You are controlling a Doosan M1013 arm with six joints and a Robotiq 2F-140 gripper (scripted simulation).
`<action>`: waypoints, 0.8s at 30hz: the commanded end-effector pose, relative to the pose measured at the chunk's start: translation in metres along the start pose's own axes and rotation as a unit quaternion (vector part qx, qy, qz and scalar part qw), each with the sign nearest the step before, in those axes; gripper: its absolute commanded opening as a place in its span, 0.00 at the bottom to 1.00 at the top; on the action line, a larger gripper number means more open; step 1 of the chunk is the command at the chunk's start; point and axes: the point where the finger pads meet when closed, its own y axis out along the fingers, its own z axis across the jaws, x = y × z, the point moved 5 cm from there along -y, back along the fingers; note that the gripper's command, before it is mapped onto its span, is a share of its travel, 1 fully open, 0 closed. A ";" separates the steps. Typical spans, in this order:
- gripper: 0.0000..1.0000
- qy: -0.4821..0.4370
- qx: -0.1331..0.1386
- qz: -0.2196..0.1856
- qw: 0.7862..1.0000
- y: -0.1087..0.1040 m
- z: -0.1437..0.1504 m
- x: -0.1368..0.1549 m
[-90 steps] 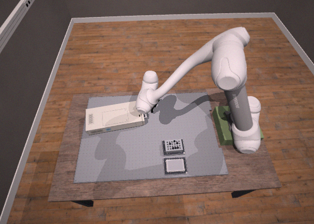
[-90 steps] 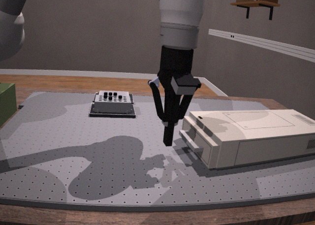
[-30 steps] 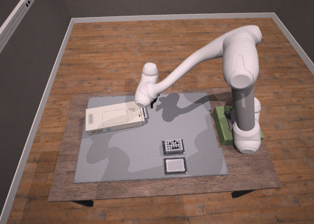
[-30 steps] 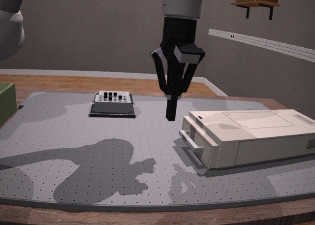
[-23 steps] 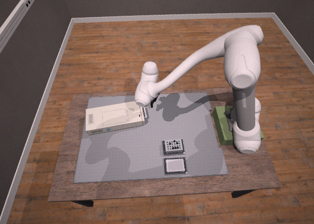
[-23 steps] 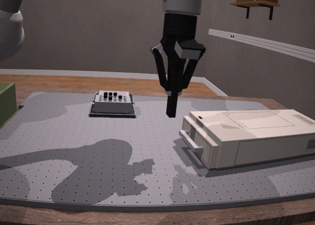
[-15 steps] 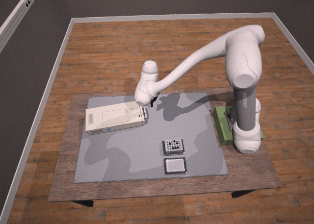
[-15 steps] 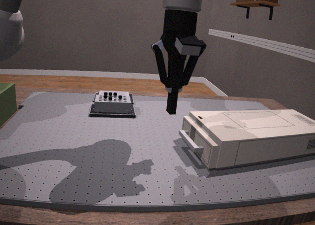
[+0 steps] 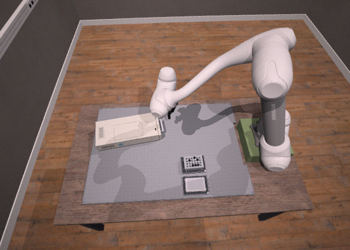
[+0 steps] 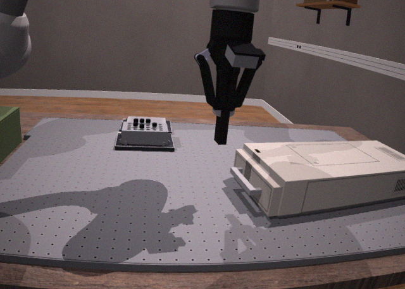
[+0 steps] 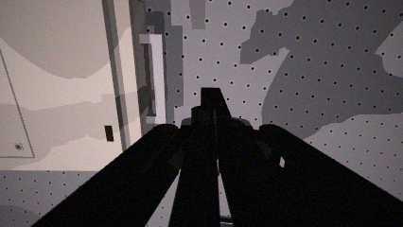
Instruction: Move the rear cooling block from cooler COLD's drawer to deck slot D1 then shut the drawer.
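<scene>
The cream cooler COLD (image 9: 128,134) lies on the grey deck, its handle (image 10: 245,181) facing the deck's middle. Its drawer front (image 10: 258,176) sits against the body, and the small lamp (image 10: 257,150) on top looks dark. It also shows in the wrist view (image 11: 109,132). A grey cooling block (image 9: 193,163) with several black tubes (image 10: 142,121) sits flat on the deck slot nearer COLD. My gripper (image 10: 221,138) is shut and empty. It hangs above the deck just beyond the handle (image 11: 157,78), not touching it.
A second deck slot (image 9: 194,184) with a pale plate lies beyond the block. A green box (image 9: 248,140) stands at the arm's base. A wall shelf (image 10: 328,3) hangs far behind.
</scene>
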 end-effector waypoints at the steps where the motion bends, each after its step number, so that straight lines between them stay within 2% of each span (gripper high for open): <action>1: 0.10 0.000 -0.001 0.000 1.000 -0.001 0.000 0.000; 5: 0.10 0.000 -0.001 0.000 1.000 -0.001 0.000 0.000; 6: 0.35 0.000 -0.001 0.000 1.000 -0.002 0.003 0.000; 24: 0.35 0.000 -0.001 0.000 1.000 -0.027 0.062 0.000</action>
